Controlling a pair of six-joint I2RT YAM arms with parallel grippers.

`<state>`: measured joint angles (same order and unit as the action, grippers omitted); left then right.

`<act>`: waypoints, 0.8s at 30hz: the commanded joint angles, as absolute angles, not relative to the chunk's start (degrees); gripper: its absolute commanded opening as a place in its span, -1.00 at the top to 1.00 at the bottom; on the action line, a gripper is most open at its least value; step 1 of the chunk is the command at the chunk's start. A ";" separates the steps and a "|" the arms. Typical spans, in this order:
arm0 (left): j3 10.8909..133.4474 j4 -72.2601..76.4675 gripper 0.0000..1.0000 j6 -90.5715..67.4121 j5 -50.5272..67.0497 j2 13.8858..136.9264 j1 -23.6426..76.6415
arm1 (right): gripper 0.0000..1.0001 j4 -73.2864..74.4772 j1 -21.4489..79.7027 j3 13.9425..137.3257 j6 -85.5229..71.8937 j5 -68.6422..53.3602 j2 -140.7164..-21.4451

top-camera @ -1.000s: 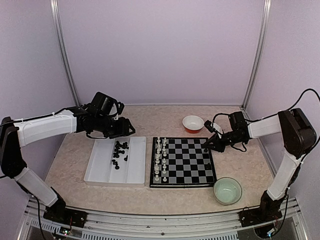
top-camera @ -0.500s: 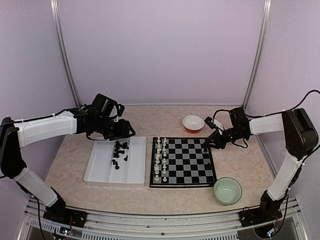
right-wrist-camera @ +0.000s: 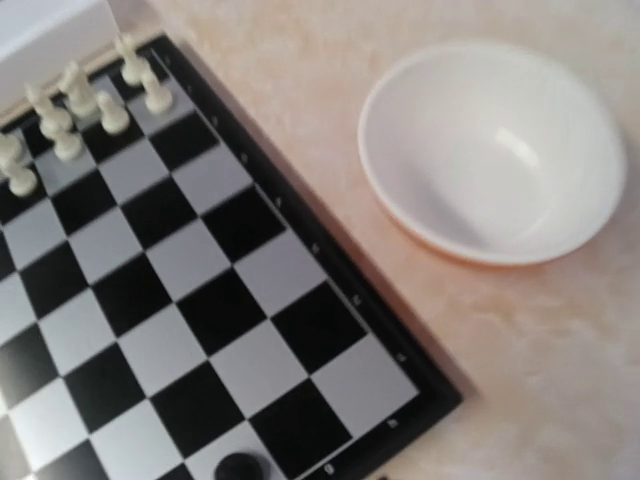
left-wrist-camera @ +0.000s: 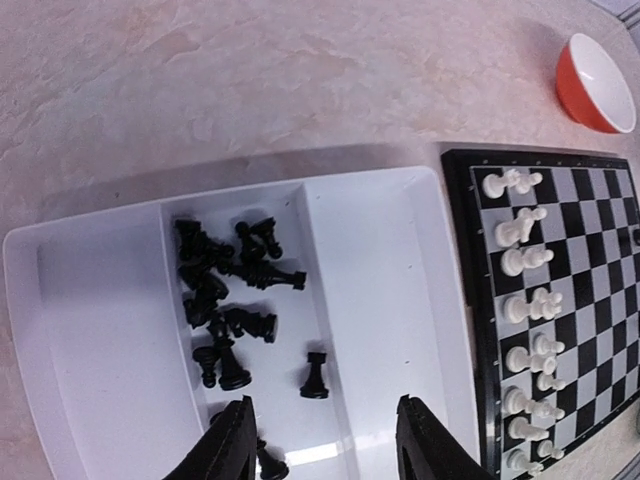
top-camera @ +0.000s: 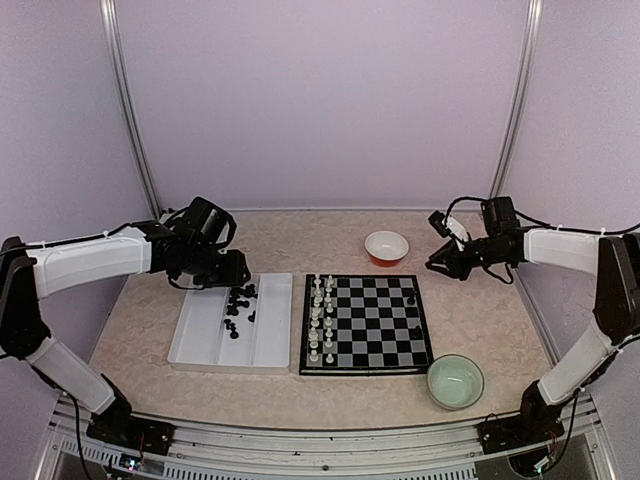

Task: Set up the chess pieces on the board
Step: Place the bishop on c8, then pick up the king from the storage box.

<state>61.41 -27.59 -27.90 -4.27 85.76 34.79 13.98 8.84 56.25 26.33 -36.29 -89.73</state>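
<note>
The board (top-camera: 375, 330) lies at the table's middle, with white chess pieces (top-camera: 319, 318) in its two left columns and two black pieces (top-camera: 411, 298) near its right edge. Several black chess pieces (left-wrist-camera: 225, 280) lie in the middle compartment of a white tray (left-wrist-camera: 380, 300); one rook (left-wrist-camera: 314, 376) stands apart from them. My left gripper (left-wrist-camera: 325, 440) is open and empty above the tray's far part, the rook just ahead of it. My right gripper (top-camera: 437, 264) hovers off the board's far right corner; its fingers do not show in the right wrist view, which shows the board (right-wrist-camera: 200, 300) and one black piece (right-wrist-camera: 238, 466).
A red bowl with a white inside (top-camera: 386, 247) stands behind the board and fills the right wrist view's upper right (right-wrist-camera: 495, 150). A pale green bowl (top-camera: 455, 381) stands at the board's front right corner. The tray (top-camera: 200, 335) lies left of the board.
My right gripper has drawn back from the board's right edge, up and to the right, leaving a black piece there. My left gripper has shifted slightly left and lower over the tray.
</note>
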 commanded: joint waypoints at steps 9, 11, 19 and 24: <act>58.14 -37.36 0.06 -37.02 -7.11 90.64 38.16 | 0.52 16.00 8.61 50.71 26.19 -35.24 -78.03; 58.18 -38.06 0.08 -38.84 -7.29 91.30 38.97 | 0.52 15.63 8.61 50.47 26.25 -35.53 -77.92; 59.46 -41.30 0.17 -44.77 -7.97 94.86 42.46 | 0.53 15.26 8.62 50.06 26.48 -37.81 -78.97; 58.25 -40.58 0.17 -46.61 -8.11 96.91 43.15 | 0.53 15.27 8.61 50.09 26.54 -39.33 -79.31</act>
<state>58.54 -39.72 -43.75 -6.92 95.29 42.61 15.22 8.84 50.92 26.50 -37.28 -79.37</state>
